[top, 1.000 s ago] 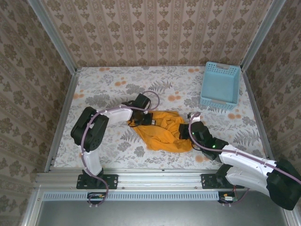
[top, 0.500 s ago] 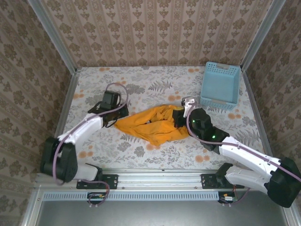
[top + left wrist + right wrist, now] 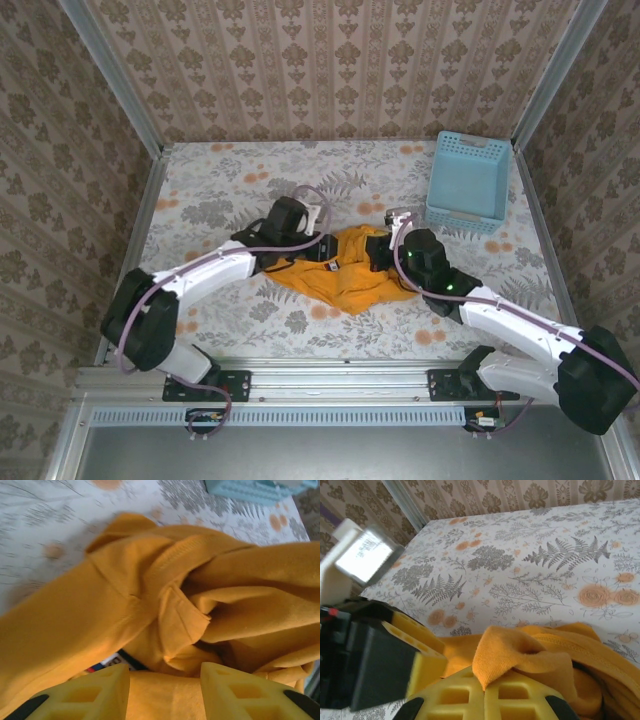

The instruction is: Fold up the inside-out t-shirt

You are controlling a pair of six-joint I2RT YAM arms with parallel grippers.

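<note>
Inside-out t-shirt (image 3: pixel 340 280) crumpled (mid-table), right tool (image 3: pixel 485 682) pinching

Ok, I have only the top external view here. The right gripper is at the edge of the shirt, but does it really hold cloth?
Observer: Yes. In the right wrist view the right gripper is shut on a fold of the t-shirt, and the fold sticks up from between its fingers.
Operator: And the left one?
Observer: The left gripper has its fingers apart, with cloth lying in the gap. I cannot tell whether they press it.
Operator: Is any label visible?
Observer: Yes, the left wrist view shows a small printed label peeking out under a fold, just beside one finger.
</note>
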